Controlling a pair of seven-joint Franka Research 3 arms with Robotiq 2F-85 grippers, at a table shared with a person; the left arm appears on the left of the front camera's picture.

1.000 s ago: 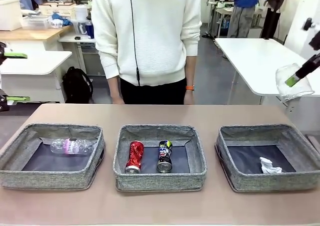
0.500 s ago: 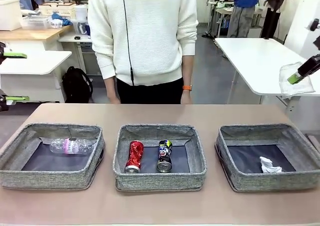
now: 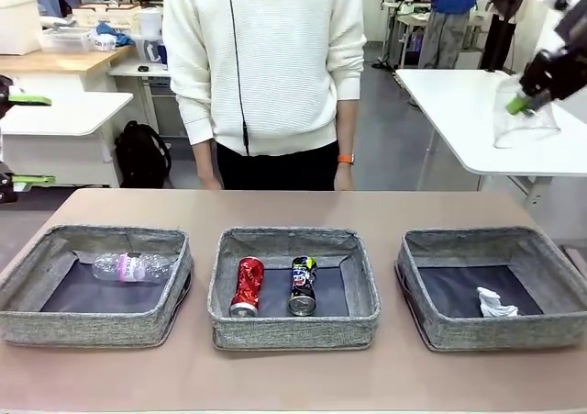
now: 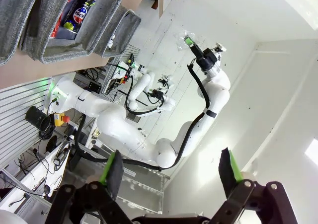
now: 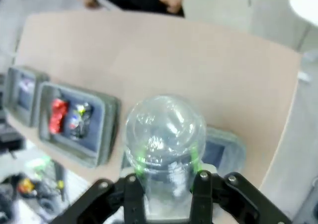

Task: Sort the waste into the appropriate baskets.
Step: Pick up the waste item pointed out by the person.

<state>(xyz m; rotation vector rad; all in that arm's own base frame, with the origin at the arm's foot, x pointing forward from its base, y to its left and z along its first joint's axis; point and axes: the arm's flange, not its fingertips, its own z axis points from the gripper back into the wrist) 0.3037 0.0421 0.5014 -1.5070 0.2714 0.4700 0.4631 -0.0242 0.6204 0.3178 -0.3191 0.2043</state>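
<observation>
The cup (image 3: 525, 120) is pinched by the right gripper (image 3: 525, 100) and has been lifted higher at the far right, well above the baskets (image 3: 492, 288). The left gripper (image 4: 171, 172) is spread, idle. Only the cup's drop seems left.

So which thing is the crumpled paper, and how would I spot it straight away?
Look at the three grey woven baskets in a row on the table and take the right basket. On its dark floor, toward the front right, lies the small white paper wad. It is alone there and plain white, unlike the cans and the bottle.
</observation>
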